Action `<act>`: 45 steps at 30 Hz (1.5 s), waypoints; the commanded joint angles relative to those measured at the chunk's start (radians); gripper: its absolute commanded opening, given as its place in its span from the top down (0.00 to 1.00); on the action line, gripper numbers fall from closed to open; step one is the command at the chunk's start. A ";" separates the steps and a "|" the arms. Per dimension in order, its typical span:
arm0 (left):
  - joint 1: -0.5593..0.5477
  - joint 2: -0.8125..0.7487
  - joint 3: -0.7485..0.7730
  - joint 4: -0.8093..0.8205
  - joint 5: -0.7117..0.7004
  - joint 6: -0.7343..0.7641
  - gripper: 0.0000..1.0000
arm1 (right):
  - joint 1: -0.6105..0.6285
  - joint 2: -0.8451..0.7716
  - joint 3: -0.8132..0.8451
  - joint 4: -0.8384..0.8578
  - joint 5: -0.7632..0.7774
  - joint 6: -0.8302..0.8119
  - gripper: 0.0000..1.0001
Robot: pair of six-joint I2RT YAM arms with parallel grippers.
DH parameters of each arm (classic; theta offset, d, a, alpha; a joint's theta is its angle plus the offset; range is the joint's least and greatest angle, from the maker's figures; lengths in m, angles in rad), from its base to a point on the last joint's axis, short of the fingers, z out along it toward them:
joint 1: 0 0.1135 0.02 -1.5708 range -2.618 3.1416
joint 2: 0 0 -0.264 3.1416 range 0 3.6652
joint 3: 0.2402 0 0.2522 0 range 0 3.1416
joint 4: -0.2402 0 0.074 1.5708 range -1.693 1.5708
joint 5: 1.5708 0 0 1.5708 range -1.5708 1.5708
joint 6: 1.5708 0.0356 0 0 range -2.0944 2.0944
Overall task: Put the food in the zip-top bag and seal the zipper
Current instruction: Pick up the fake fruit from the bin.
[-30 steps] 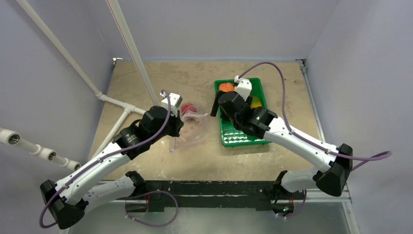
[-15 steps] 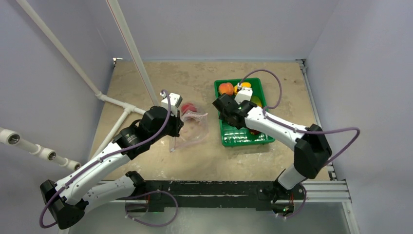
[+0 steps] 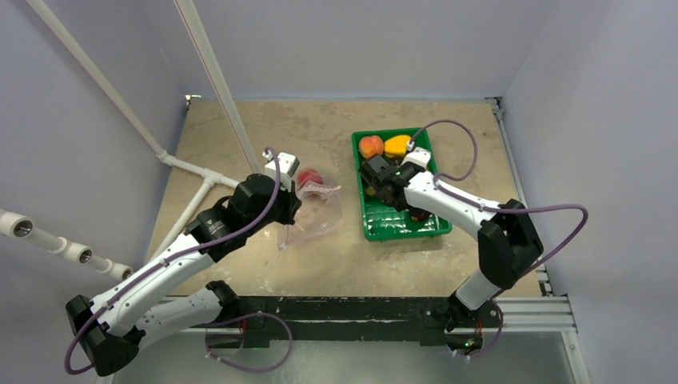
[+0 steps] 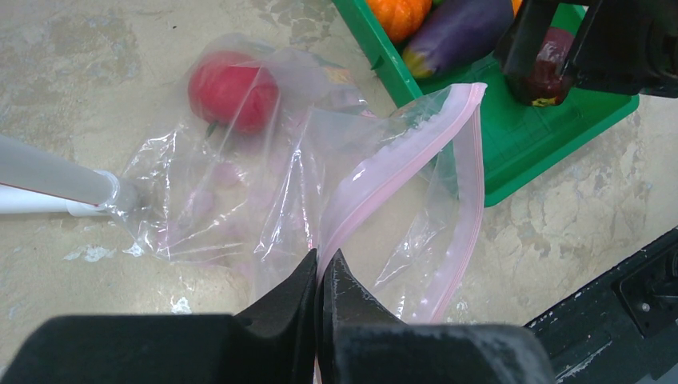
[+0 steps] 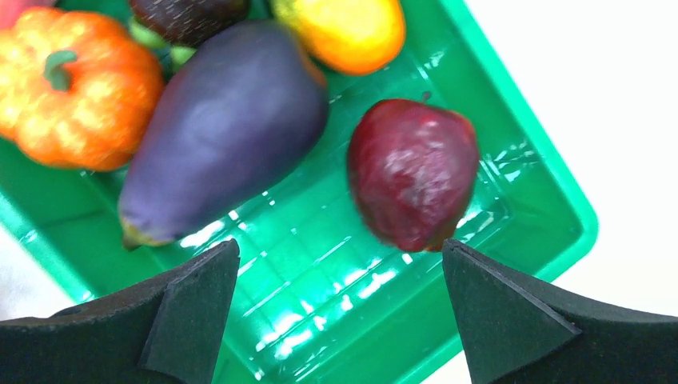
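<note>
Left gripper (image 4: 318, 268) is clamping fully shut on the pinkish zipper (image 4: 400, 172) strip of the zip-top bag (image 4: 216, 184). The bag is lying crumpled on the mottled table (image 4: 96, 48), its mouth gaping toward the green tray (image 4: 512, 160). The film is looking thin, limp and slippery, so it is judged best held by the stiffer zipper band, as now. A red tomato (image 4: 233, 96) is showing through the film at the bag's far end, apparently inside.

Right gripper (image 5: 340, 272) is hovering over the ribbed tray, spread wide and holding nothing. A dark red fruit (image 5: 412, 172) is sitting just ahead of the fingers. It is glossy, rounded, and probably light and rigid, so gripping across its widest part is advisable. Beyond it are lying a matte purple eggplant (image 5: 228, 136), a bumpy orange pumpkin (image 5: 76, 88) and a yellow-orange piece (image 5: 348, 28).
</note>
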 commanded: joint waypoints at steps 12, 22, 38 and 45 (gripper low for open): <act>0.002 -0.019 0.002 0.034 0.014 -0.001 1.00 | -0.197 -0.129 -0.134 0.183 -0.050 -0.098 0.01; 0.002 -0.023 0.001 0.033 0.014 -0.001 1.00 | -0.253 -0.130 -0.214 0.360 -0.155 -0.201 0.07; 0.003 -0.023 0.001 0.034 0.015 0.000 1.00 | -0.259 -0.135 -0.259 0.391 -0.211 -0.203 0.21; 0.003 -0.023 0.001 0.032 0.017 0.000 1.00 | -0.258 -0.140 -0.282 0.440 -0.246 -0.230 0.34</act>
